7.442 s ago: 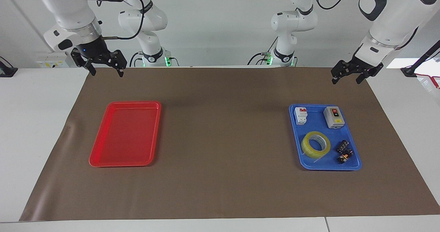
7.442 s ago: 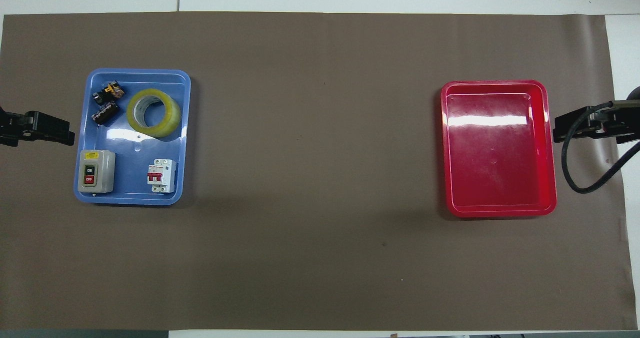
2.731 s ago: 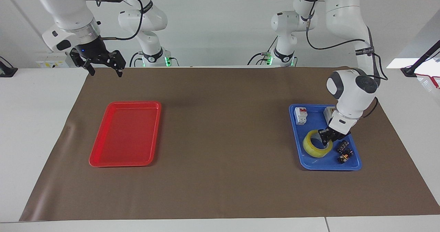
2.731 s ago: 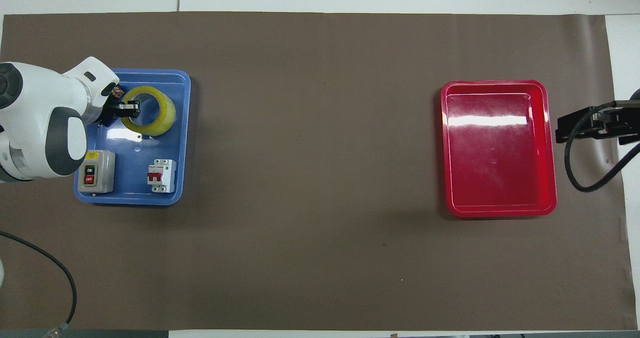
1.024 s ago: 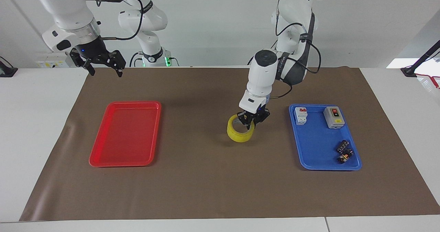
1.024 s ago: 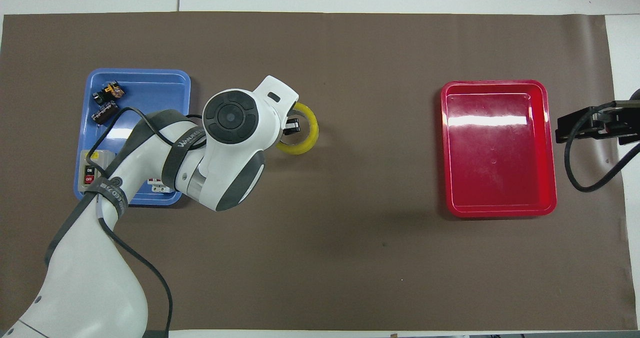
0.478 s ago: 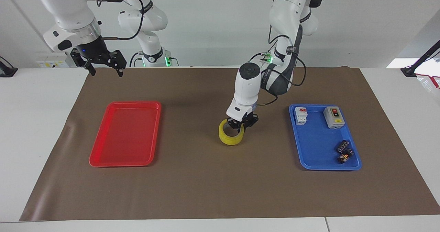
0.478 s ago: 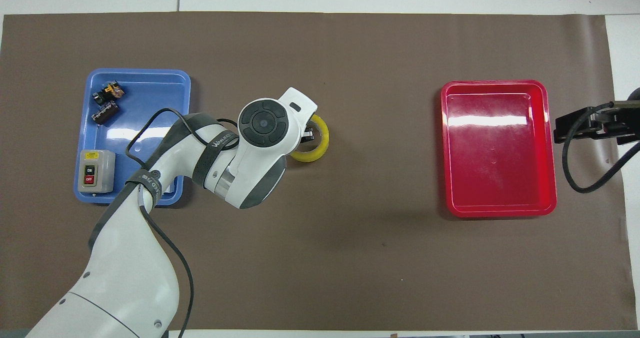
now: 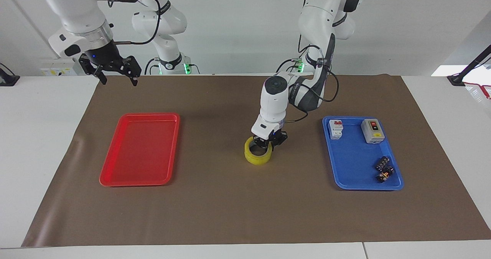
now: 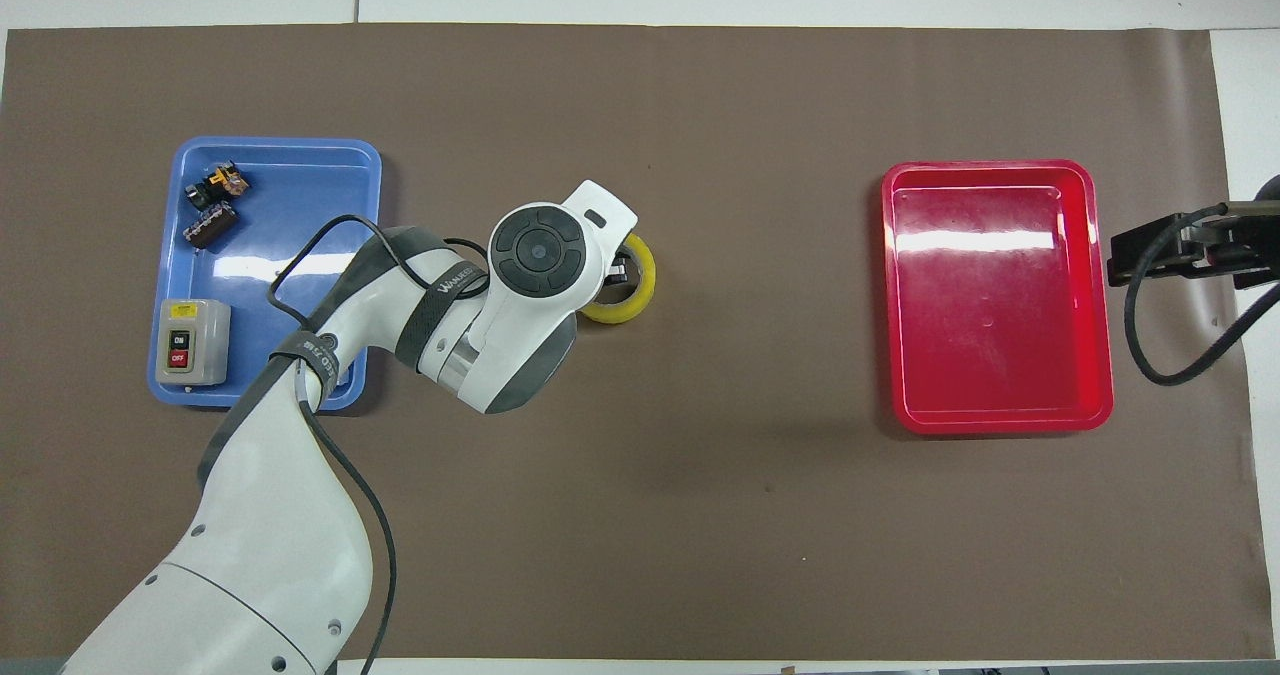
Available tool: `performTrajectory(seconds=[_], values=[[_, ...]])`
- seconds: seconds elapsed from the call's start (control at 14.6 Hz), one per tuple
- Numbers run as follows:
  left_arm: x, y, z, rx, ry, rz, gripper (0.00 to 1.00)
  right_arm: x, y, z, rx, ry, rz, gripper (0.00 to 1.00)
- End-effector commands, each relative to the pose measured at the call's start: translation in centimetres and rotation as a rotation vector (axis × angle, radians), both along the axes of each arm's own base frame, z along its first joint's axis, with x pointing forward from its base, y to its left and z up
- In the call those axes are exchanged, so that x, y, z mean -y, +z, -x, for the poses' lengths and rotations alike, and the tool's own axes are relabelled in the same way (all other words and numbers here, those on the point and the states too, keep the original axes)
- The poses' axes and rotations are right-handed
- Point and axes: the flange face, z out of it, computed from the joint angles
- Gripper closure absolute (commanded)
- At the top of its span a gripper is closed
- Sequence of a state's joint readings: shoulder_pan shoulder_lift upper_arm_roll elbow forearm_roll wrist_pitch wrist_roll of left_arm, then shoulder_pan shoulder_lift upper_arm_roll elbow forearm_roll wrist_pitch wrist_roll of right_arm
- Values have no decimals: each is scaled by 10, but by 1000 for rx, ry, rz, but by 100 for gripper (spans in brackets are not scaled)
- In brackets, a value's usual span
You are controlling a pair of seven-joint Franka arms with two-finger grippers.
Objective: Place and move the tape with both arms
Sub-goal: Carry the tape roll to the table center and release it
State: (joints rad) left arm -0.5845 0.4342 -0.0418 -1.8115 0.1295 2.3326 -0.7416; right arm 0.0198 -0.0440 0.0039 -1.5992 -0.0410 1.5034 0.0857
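Clamped on the tape's (image 9: 258,155) wall between red tray (image 9: 140,149) and blue tray (image 9: 362,154), the left gripper (image 9: 269,141) risks dragging the roll sideways on release, while the right gripper (image 9: 114,69) waits open.

- Matt brown paper-like sheet (image 10: 700,515) covers the smooth white surface (image 9: 38,136).
- Glossy plastic: red tray (image 10: 1000,410), blue tray (image 10: 280,160).
- Translucent yellow tape (image 9: 257,158), slightly shiny.
- Smooth white arm shells.

Bright, even light falls from overhead. The red tray (image 10: 1097,285) shows a white band of glare across its floor, and the blue tray (image 10: 275,150) a fainter one. Soft shadows lie on the brown mat (image 9: 230,213) beside the trays. Both views are sharp, with straight edges.
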Motion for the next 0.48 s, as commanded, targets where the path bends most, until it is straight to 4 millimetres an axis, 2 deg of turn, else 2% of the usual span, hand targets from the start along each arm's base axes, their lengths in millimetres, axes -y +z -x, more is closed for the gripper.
performTrajectory(seconds=[0.0,0.07,0.2,0.27,0.41], values=[[-1,2,-2,25,3,-22,18,1,1,4,6,15,-5,0],[-1,4,-2,26,2,-21,0,1,1,4,6,13,-5,0],[-5,15,-5,35,10,-14,0,1,1,4,6,15,-5,0],[-9,30,-5,44,14,-12,0,1,2,4,8,15,-5,0],[-38,65,-11,52,48,-14,0,1,1,4,7,9,-4,0]])
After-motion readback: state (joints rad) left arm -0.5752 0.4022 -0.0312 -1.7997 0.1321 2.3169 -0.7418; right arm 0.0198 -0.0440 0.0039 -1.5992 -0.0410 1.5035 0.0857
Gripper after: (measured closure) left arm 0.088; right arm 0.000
